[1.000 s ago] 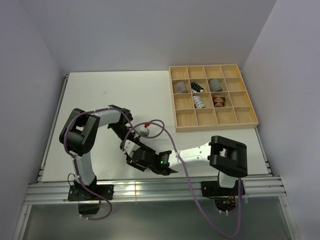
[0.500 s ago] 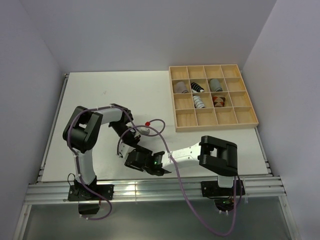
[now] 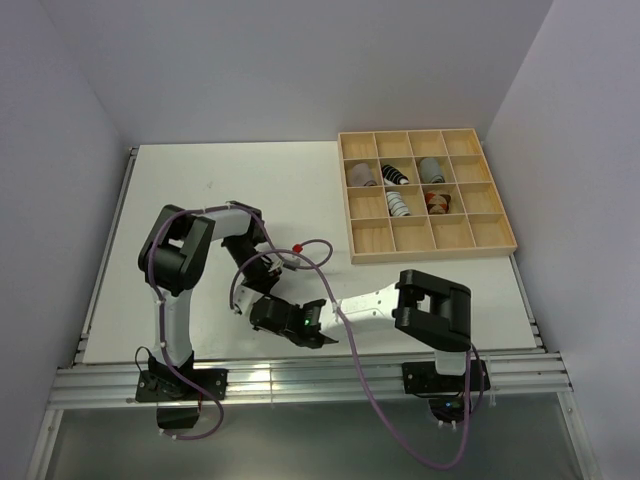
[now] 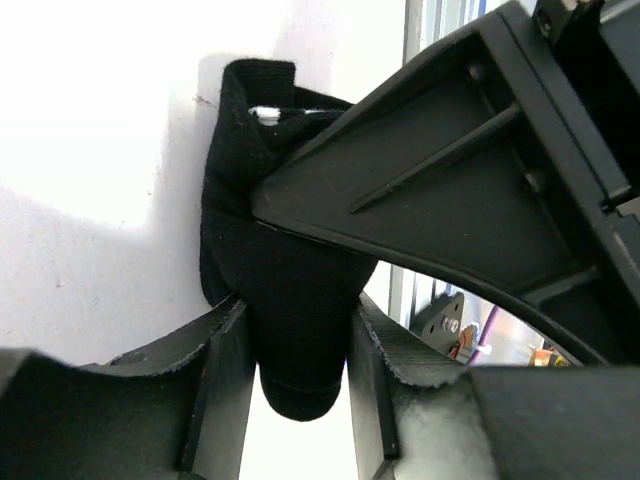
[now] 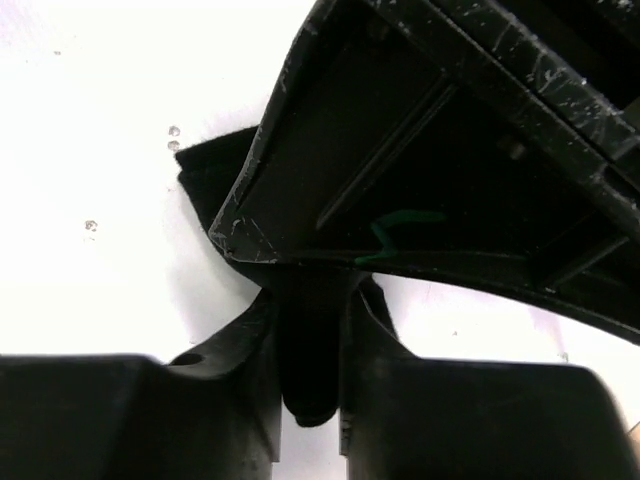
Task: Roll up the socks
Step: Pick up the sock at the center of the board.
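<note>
Top external view: one black sock (image 4: 262, 235) in work at the worktop's (image 3: 200, 190) near edge; five rolled socks (image 3: 398, 203) sit in the tray (image 3: 428, 247).
Left pincer (image 4: 297, 335) grasps the black sock; right pincer (image 5: 310, 345), crossing it, pinches the same sock. Both arms are folded low, wrists together.

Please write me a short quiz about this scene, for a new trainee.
1. True or false: the left gripper and the right gripper both pinch the black sock.
2. How many rolled socks lie in the wooden tray? A) three B) five C) seven
3. Fill in: every compartment in the tray's farthest row is ____.

Key: 1 true; 2 B; 3 empty.
</note>
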Controlling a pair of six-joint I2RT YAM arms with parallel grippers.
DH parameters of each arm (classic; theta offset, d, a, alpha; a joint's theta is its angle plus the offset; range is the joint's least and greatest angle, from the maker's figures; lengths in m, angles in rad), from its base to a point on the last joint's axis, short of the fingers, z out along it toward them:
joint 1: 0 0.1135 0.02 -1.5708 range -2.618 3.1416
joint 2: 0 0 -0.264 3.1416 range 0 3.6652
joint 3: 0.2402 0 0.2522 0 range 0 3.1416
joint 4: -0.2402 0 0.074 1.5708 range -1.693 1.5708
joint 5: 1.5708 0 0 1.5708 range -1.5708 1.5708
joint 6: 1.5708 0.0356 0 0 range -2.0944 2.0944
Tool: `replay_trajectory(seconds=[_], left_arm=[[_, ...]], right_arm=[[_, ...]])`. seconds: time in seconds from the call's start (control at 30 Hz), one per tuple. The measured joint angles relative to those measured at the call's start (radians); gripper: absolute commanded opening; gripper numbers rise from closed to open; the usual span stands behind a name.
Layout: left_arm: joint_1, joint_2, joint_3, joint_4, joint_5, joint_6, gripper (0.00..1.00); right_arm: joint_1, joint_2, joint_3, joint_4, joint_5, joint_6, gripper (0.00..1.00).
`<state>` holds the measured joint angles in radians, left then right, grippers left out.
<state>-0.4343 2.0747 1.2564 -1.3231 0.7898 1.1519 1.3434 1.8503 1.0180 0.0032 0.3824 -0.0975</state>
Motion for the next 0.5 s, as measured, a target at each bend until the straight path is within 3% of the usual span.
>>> replay_trajectory(seconds=[0.2, 0.5], left_arm=[[0.018, 0.000, 0.062, -0.013, -0.008, -0.014, 0.47], [0.135, 0.000, 0.221, -0.011, 0.061, -0.119, 0.49]], right_arm=[[-0.043, -0.008, 0.001, 0.005, -0.035, 0.013, 0.00], [-0.124, -0.018, 0.003, 0.011, -0.124, 0.054, 0.00]])
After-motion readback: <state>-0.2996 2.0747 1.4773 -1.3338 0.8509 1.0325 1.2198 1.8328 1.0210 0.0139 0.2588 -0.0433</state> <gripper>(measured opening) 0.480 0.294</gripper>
